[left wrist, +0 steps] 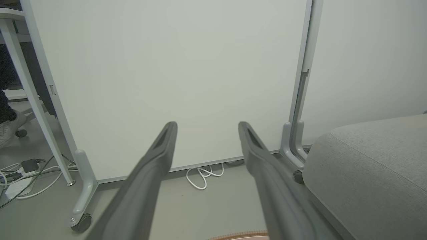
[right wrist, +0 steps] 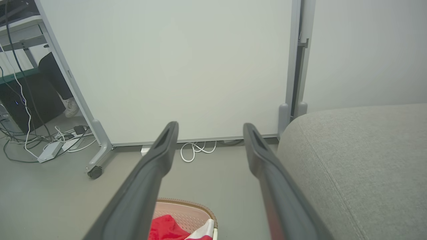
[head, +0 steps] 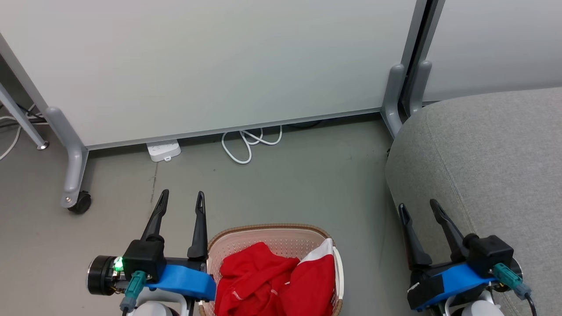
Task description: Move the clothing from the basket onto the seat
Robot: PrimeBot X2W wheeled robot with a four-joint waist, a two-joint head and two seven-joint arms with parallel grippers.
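floor: cable, caster | L pincer, R pincer spread, empty | clothing in basket

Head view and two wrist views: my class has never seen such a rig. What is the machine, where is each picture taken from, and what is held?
It is a wheeled robot with two arms. The head view looks down from a camera on its head; the wrist views look along each arm's fingers. The left gripper and right gripper are open, holding nothing. Between them on the floor stands the basket with the red clothing inside. The grey seat is on the robot's right.
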